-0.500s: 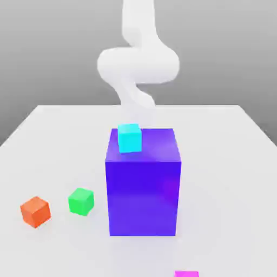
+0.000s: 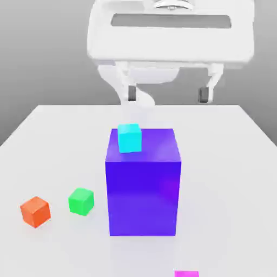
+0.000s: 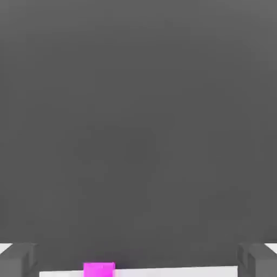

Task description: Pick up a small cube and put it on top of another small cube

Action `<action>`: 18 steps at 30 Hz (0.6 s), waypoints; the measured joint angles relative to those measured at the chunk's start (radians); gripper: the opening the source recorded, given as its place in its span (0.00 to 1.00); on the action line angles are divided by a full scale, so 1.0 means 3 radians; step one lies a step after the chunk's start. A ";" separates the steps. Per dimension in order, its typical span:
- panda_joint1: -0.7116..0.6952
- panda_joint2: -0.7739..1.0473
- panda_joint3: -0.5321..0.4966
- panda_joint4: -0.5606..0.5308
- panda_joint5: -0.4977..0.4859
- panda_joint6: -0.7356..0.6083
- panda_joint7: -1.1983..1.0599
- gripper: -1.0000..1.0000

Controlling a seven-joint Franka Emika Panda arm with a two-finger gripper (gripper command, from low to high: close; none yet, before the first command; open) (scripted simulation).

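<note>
Down at the tabletop's (image 2: 48, 135) near edge lies the small plain magenta cube (image 2: 186, 274), well apart from the small bright green cube (image 2: 81, 201); high above, the gripper's (image 2: 168, 95) fingers (image 2: 204, 94) stand apart, empty.

Simulated tabletop test scene, not a real room. Plain white table (image 2: 227, 162) with clean straight edges, sitting in a featureless grey gradient backdrop with no walls, floor detail or furniture. Everything is flat-shaded primitives: big blue-violet block (image 2: 143, 189) mid-table with a cyan cube (image 2: 130, 137) on the left of its top, orange cube (image 2: 35, 211) and green cube (image 2: 81, 201) toward the table's edge on the exterior view's left, magenta cube (image 2: 186, 274) at the near edge. Smooth white robot hand (image 2: 170, 32) hangs overhead with untextured, rendered surfaces. Hand view gives the same flat grey void beyond the table edge.
</note>
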 joint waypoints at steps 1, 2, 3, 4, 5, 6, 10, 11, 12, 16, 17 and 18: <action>0.0008 0.0121 0.0010 0.0006 -0.0017 0.0033 0.0030 0.50; 0.0020 0.0242 0.0020 0.0013 -0.0034 0.0066 0.0060 0.50; 0.0031 0.0363 0.0028 0.0019 -0.0050 0.0098 0.0090 0.50; 0.0045 0.0484 0.0034 0.0026 -0.0065 0.0131 0.0118 0.50; 0.0061 0.0605 0.0038 0.0032 -0.0079 0.0164 0.0145 0.50; 0.0074 0.0726 0.0039 0.0039 -0.0091 0.0197 0.0171 0.50; 0.0124 0.1207 0.0047 0.0064 -0.0118 0.0329 0.0263 0.50; 0.0139 0.1327 0.0049 0.0070 -0.0120 0.0363 0.0281 0.50; 0.0154 0.1446 0.0052 0.0076 -0.0119 0.0396 0.0299 0.50; 0.0211 0.1926 0.0045 0.0121 -0.0132 0.0591 0.0363 0.50; 0.0228 0.2047 0.0026 0.0145 -0.0152 0.0675 0.0381 0.50; 0.0245 0.2168 0.0005 0.0171 -0.0175 0.0764 0.0399 0.50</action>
